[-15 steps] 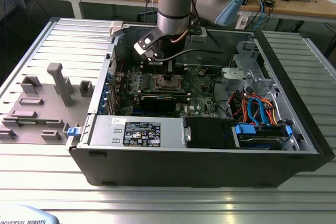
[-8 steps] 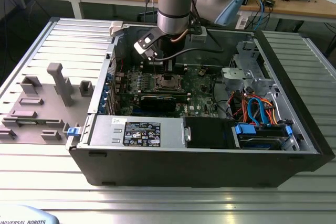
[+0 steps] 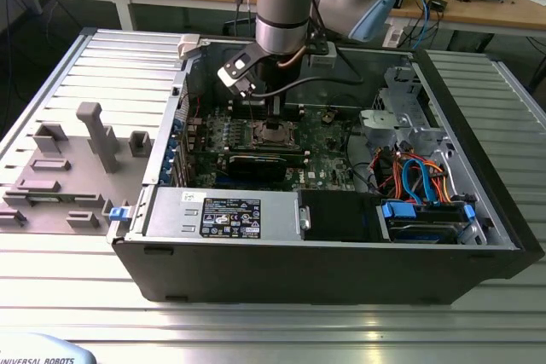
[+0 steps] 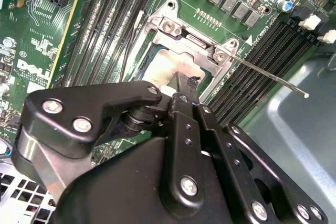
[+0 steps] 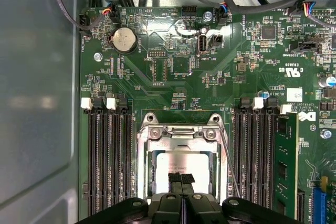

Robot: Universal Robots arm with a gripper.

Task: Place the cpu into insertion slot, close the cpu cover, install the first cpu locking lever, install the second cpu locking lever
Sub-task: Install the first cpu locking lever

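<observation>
Over the insertion slot (image 3: 277, 135), inside an open computer case (image 3: 324, 270), the gripper (image 5: 181, 178) points down. Its two black fingers are pressed together with nothing seen between them, and their tips are at or just above the cpu (image 5: 181, 163). The silver cpu lies in the slot, with the cpu cover (image 5: 181, 135) lying flat around it. From the slot's edge a thin locking lever (image 4: 273, 80) angles out over the long black memory slots (image 5: 107, 156), which flank the slot on both sides of the green board (image 5: 184, 66).

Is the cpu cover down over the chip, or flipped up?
Down. In the first wrist view the cpu cover lies flat, framing the cpu, whose top shows through its window.
</observation>
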